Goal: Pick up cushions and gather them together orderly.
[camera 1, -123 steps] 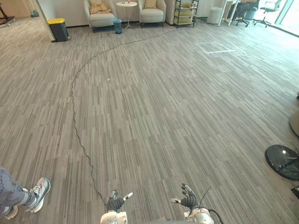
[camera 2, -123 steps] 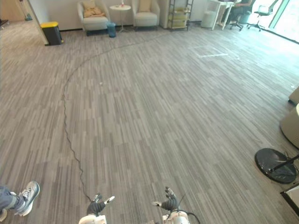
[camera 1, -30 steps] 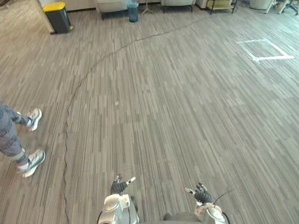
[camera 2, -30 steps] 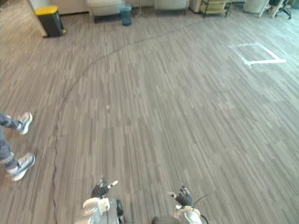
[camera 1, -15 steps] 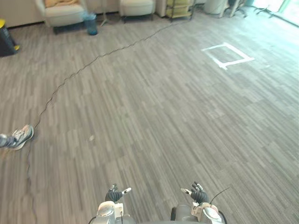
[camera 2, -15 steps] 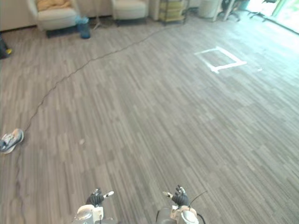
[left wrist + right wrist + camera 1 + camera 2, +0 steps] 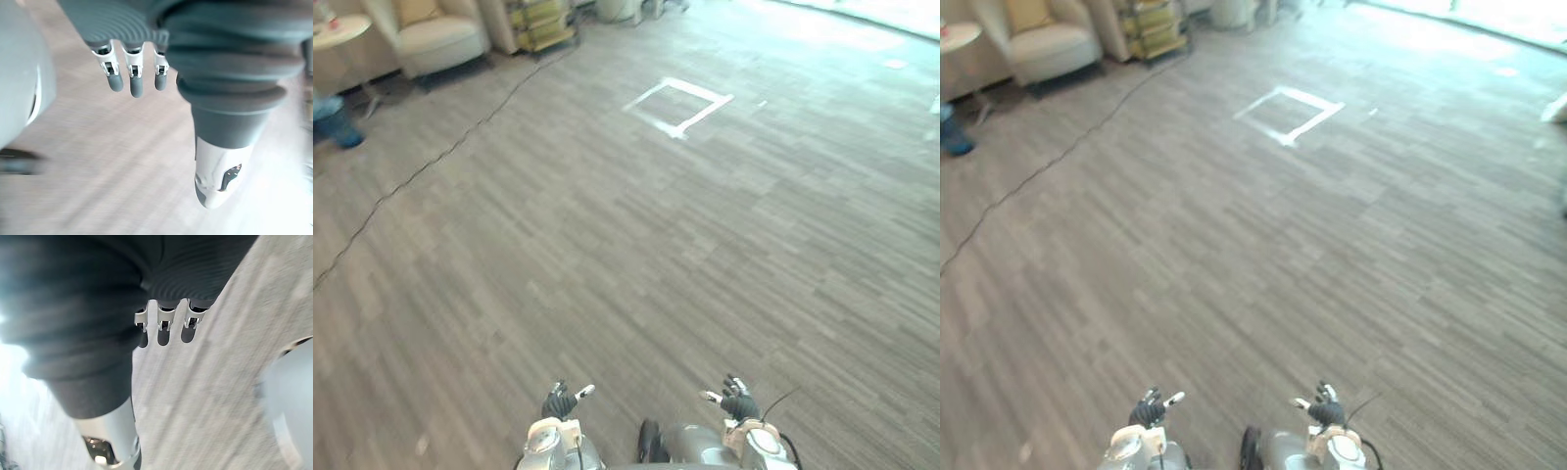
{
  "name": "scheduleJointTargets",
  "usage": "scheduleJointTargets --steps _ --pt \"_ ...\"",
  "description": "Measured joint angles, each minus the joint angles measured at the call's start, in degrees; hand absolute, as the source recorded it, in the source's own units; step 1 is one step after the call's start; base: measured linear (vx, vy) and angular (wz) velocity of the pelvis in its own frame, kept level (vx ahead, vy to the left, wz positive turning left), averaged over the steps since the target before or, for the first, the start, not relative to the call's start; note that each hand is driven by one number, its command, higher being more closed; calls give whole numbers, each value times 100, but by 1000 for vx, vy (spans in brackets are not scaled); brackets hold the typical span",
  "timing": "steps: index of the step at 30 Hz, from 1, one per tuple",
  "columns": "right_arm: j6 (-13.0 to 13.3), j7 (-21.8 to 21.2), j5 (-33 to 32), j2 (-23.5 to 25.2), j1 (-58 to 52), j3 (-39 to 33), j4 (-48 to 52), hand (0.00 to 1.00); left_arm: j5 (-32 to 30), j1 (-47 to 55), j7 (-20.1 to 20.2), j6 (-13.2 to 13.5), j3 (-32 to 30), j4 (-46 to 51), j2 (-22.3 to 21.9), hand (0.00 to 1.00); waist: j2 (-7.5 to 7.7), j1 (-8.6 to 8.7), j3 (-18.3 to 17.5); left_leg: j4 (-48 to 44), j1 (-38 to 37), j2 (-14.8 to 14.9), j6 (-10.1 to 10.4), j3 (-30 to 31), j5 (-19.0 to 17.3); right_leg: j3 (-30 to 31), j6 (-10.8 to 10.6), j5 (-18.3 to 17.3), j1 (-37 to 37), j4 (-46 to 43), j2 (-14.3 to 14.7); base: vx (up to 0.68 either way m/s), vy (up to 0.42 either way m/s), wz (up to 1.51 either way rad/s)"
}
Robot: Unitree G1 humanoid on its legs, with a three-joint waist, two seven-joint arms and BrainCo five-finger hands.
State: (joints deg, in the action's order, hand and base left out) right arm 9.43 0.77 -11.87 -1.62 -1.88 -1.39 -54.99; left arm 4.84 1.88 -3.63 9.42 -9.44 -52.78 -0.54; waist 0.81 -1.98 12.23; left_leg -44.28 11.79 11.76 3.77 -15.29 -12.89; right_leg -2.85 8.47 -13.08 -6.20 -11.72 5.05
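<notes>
both hands sit low at 6 o'clock, held out over the floor and holding nothing. the left hand (image 7: 560,402) is at about 7 o'clock, the right hand (image 7: 737,402) at about 5. in the left wrist view the fingers (image 7: 130,78) hang straight and loose in a row, a little apart, with the thumb standing well off from them. the right wrist view shows the same: fingers (image 7: 164,328) relaxed and straight, thumb apart, only carpet past them.

my read is that this is the search-and-approach step, with nothing picked up yet. the one cushion (image 7: 415,11) i can make out is far off at 11 o'clock, a tan one leaning upright against the back of an armchair (image 7: 435,41). the next move likely calls for turning further right, away from that chair, then bringing a hand up and closing the fingers round a cushion's edge. soft and light, it should give under the grip.

the floor is grey carpet (image 7: 636,255) with a plank-like stripe, bare from the hands out to mid-room. at 12 to 1 o'clock a square of white tape (image 7: 677,106) is stuck on it. further, along the far wall: a small round table (image 7: 335,32) and a blue bin (image 7: 333,106) at 10 o'clock just beside the armchair, and a shelf (image 7: 544,22) with yellowish things on it at 11 to 12. a pale lump (image 7: 1555,108) at 2 o'clock is too small to tell.
</notes>
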Motion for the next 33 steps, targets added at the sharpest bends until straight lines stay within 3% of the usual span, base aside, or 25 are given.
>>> scheduleJointTargets --steps 2,3,4,5,6,7,8,9,11,12,14,16,18,19,20,21,22,23,24,26,27,28,30,32,33 --pt "-3 20 2 -29 -22 -30 -26 0 36 16 -38 26 8 21 -43 0 -94 -35 -21 1694 208 -251 181 369 160 406 -132 -151 -346 214 -48 474 168 -105" --pt "-1 25 7 -84 -21 -16 -118 0 50 54 -85 31 77 5 -41 0 -182 -49 -80 2887 351 -404 416 816 449 722 -237 -304 -562 346 -85 504 232 -96" --pt "9 34 6 -117 -15 -19 -192 0 55 56 -107 30 170 -23 -23 0 -227 -50 -112 3224 464 -450 463 993 602 860 -297 -393 -673 413 -111 792 393 -120" --pt "1 36 14 -160 -32 -18 -296 0 54 57 -120 32 245 -69 14 0 -251 -87 -165 3387 544 -513 372 1133 878 1075 -433 -599 -861 368 -203 754 404 -114" --pt "-14 34 37 -141 -75 -17 -427 0 31 69 -120 38 272 -110 76 0 -182 -123 -275 3209 476 -586 370 1119 1414 1325 -590 -778 -897 170 -346 777 417 -125" --pt "-55 36 63 -96 -74 -17 -484 0 13 121 -119 28 258 -161 182 0 -36 -146 -431 3027 479 -672 189 964 1548 1464 -768 -885 -732 -228 -525 809 415 -129" --pt "-53 20 74 10 -95 -13 -466 0 -23 129 -124 28 227 -258 325 0 214 -110 -535 2779 367 -805 40 611 1197 1590 -973 -881 -354 -1139 -737 895 459 -136" --pt "-53 22 75 84 -87 -36 -452 0 -19 99 -142 23 198 -294 419 0 417 -116 -449 2694 -71 -947 -88 233 814 1602 -1501 -547 158 -2642 -916 739 376 -116" --pt "-37 8 73 53 -31 -36 -427 0 -22 63 -190 -19 262 -388 454 0 404 6 -343 2741 -765 -1069 -217 75 377 1366 -1823 75 869 -4546 -1040 615 298 -71" --pt "-27 -1 73 -9 -7 -30 -377 0 -23 34 -195 -46 343 -495 439 0 354 63 -299 2827 -1144 -1059 -275 69 253 1115 -1674 -11 1024 -4901 -1042 665 300 -48" --pt "-11 -23 73 -195 5 26 -308 0 -34 37 -229 -43 641 -634 393 0 69 113 -217 3562 -2202 -956 -327 -25 213 167 -944 -462 1530 -4811 -1092 501 207 -43" --pt "27 -19 77 -192 31 24 -266 0 -35 25 -229 -56 656 -637 376 0 78 184 -219 3873 -2624 -913 -343 -107 204 -319 -877 -565 2072 -4168 -1128 476 114 -8" --pt "30 -20 107 -236 84 -20 -264 0 -35 -59 -225 -105 807 -661 372 0 119 268 -201 4058 -2824 -900 -449 -96 136 -575 -979 -400 2589 -2941 -1139 547 -11 22" --pt "19 -22 137 -259 91 -48 -285 0 -46 -51 -211 -107 947 -716 377 0 147 296 -207 4130 -2920 -947 -447 17 135 -646 -1026 158 2674 -1606 -1131 587 -105 49" --pt "29 -11 135 -282 31 -78 -349 0 -131 -57 -176 -111 1001 -766 399 0 204 345 -213 4129 -3102 -1025 -410 242 110 -515 -784 1284 2584 -928 -1127 613 -134 50" --pt "27 -12 130 -311 51 -85 -376 0 -142 -69 -172 -114 990 -779 380 0 187 384 -227 4106 -3190 -1001 -396 326 102 -508 -624 1322 2529 -975 -1083 639 -146 20" --pt "12 -11 208 -350 129 -73 -421 0 -162 -54 -148 -106 856 -774 260 0 -22 369 -248 3921 -3229 -818 -345 378 134 -620 -648 1108 2490 -1199 -1029 640 -171 -10" --pt "28 -12 270 -344 172 -108 -432 0 -256 -38 -113 -104 714 -787 134 0 -125 352 -220 3346 -3140 -728 -222 522 207 -611 -550 700 2436 -1549 -991 848 -261 -19" --pt "1 -5 288 -379 178 -118 -389 0 -254 -39 -94 -104 505 -744 72 0 -223 382 -199 1998 -2712 -565 131 686 419 -618 -501 386 2159 -1598 -882 593 -212 -13" --pt "-16 -7 287 -407 150 -103 -372 0 -245 -36 -94 -101 322 -687 -19 0 -308 377 -192 740 -2167 -364 687 883 1000 -599 -441 268 1821 -1426 -729 400 -116 -24" --pt "-52 13 269 -427 124 -65 -318 0 -143 -11 -89 -95 133 -591 -71 0 -362 345 -125 -662 -1632 -74 866 924 1133 -515 -345 158 1328 -1123 -514 642 -96 -55" --pt "-62 25 238 -391 104 -63 -308 0 -83 1 -90 -87 69 -486 -55 0 -338 309 -56 -1472 -1255 108 709 714 888 -378 -229 24 811 -845 -402 624 -77 -56" --pt "-88 38 224 -327 57 -61 -292 0 -58 22 -109 -88 18 -354 -18 0 -223 248 -82 -1571 -770 126 430 342 543 -147 -225 -48 222 -380 -403 504 -43 -60" --pt "-106 43 224 -317 103 -69 -438 0 19 44 -117 -11 28 -239 -10 0 -212 181 -76 -602 -125 -20 100 -31 107 164 -257 -44 -347 167 -463 440 12 -72" --pt "-113 47 225 -315 116 -73 -467 0 27 43 -120 1 44 -228 0 0 -212 172 -74 -207 -34 -90 117 -58 86 196 -307 -23 -429 258 -495 383 73 -61"
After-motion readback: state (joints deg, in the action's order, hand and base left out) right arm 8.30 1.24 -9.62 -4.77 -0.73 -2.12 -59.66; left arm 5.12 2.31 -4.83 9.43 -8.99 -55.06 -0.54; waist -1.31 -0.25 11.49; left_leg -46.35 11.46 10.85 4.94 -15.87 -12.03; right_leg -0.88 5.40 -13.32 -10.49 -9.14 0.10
